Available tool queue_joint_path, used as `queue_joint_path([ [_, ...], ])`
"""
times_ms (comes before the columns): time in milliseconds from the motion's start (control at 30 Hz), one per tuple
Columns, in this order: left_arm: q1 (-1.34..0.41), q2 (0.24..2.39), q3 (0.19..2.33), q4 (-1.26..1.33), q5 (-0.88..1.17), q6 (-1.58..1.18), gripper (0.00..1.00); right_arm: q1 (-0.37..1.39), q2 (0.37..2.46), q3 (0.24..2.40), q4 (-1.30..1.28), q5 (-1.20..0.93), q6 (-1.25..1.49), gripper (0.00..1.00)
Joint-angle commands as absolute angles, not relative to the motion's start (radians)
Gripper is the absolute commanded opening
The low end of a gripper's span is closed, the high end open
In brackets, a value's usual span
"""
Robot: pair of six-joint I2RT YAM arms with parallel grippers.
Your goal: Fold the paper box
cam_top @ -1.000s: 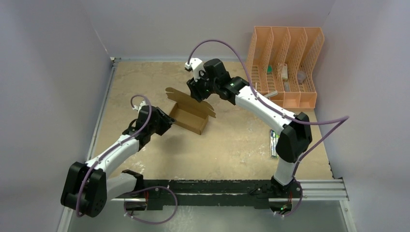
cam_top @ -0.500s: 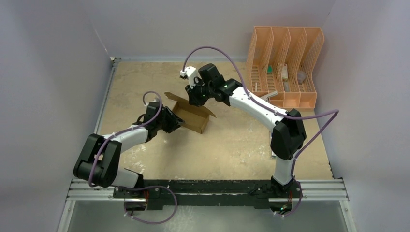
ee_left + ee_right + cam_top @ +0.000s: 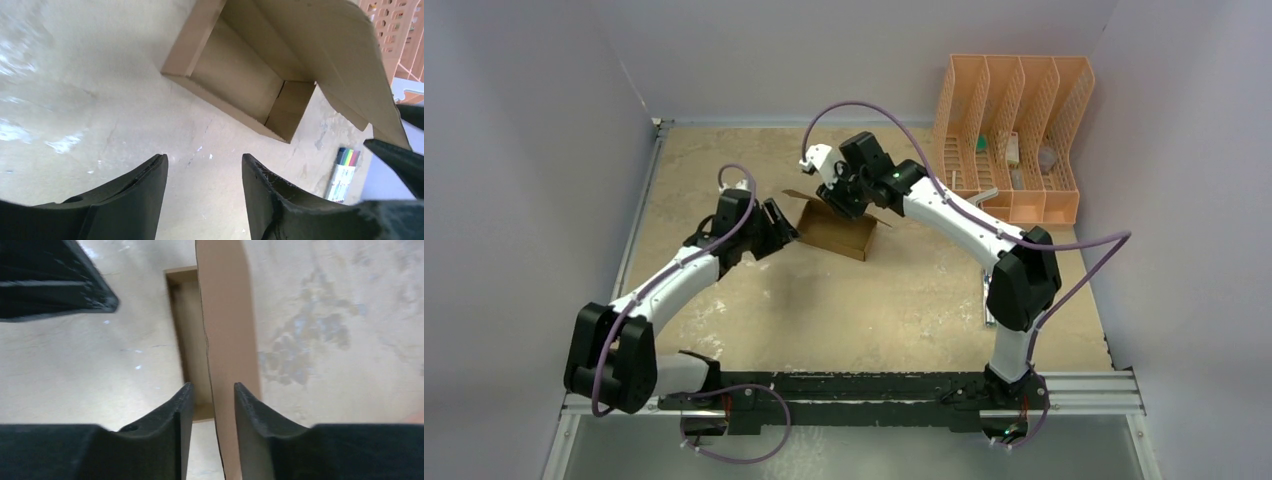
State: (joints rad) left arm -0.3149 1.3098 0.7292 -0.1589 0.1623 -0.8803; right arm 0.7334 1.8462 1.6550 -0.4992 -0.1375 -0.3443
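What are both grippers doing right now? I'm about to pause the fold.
Left gripper: open, holding nothing.
Right gripper: open, straddling a flap of the paper box, not clamped.

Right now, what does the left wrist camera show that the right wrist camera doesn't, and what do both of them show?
Only the left wrist view: the marker pack lying on the table, a corner of the orange rack, and the left gripper with its two fingers apart and nothing between them.
Both: the right gripper with its fingers parted and the flap showing in the gap, and the brown paper box, open, on the mottled table.
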Motion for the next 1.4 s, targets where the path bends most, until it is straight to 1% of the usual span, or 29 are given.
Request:
queue_joint_path([
  [0,-0.298,1.243,0.866,-0.37,0.043,-0.636,0.58,0.724,1.794,1.761,-0.535,-0.089,-0.4,0.42],
  [133,-0.292,1.243,0.944,-0.436,-0.03,-0.49,0.64,0.725,1.742,1.749,-0.558,-0.019,-0.381,0.5],
  [233,-0.289,1.281,1.006,-0.451,-0.076,-0.406,0.68,0.724,1.674,1.679,-0.565,0.04,-0.378,0.55],
  [333,-0.282,1.34,1.04,-0.414,-0.103,-0.337,0.68,0.723,1.61,1.587,-0.566,0.099,-0.367,0.57],
  [467,-0.276,1.384,1.074,-0.354,-0.084,-0.255,0.68,0.721,1.536,1.475,-0.559,0.142,-0.342,0.59],
  [567,-0.271,1.395,1.083,-0.299,-0.064,-0.192,0.69,0.721,1.492,1.4,-0.507,0.167,-0.309,0.59],
  [633,-0.266,1.409,1.092,-0.279,-0.05,-0.15,0.69,0.722,1.46,1.312,-0.426,0.181,-0.311,0.59],
  [800,-0.241,1.469,1.121,-0.268,-0.008,-0.069,0.69,0.72,1.435,1.2,-0.255,0.154,-0.341,0.58],
  [1067,-0.202,1.499,1.167,-0.256,0.099,-0.008,0.68,0.688,1.513,1.167,-0.122,0.145,-0.409,0.53],
  [1367,-0.203,1.52,1.202,-0.265,0.165,0.12,0.69,0.644,1.584,1.181,-0.112,0.079,-0.465,0.46],
])
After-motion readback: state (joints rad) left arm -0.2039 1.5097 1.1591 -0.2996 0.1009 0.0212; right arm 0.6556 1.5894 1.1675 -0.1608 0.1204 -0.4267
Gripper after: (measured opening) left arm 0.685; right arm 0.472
